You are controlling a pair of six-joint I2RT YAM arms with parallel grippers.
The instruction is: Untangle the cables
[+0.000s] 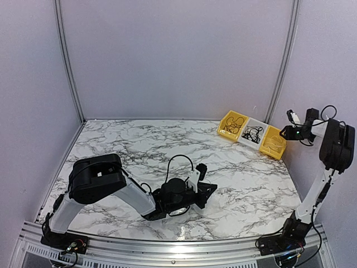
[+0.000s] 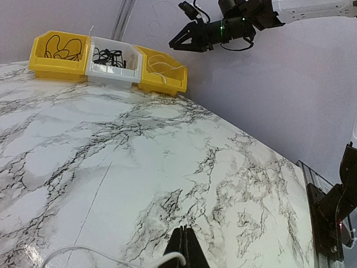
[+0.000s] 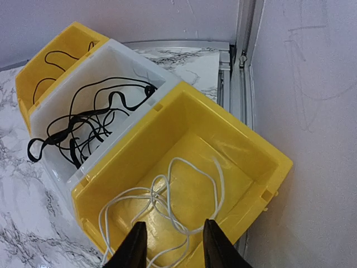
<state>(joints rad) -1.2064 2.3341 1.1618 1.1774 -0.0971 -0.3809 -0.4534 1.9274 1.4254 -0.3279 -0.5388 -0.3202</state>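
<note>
Three bins (image 1: 254, 121) sit in a row at the far right corner of the white marble table (image 1: 139, 145), whose grey-black veining runs right to the edges (a metal rail (image 1: 167, 248) borders the near side). Pale lilac walls (image 1: 178, 56) close in the space, joined by silver posts (image 1: 68, 61). The black cables (image 3: 83, 128) lie tangled in the middle white bin (image 3: 128, 61). A single black strand (image 3: 56, 54) is in the left yellow bin (image 3: 72, 39), and a white cable (image 3: 167, 206) loops in the right yellow bin (image 3: 234, 145). The right gripper (image 3: 174, 223) hangs above that bin, fingers parted, holding nothing. The left gripper (image 2: 184, 237) lies low at mid-table, fingers pressed together. A white wire (image 2: 83, 249) reaches them, though whether it is pinched I cannot tell.
</note>
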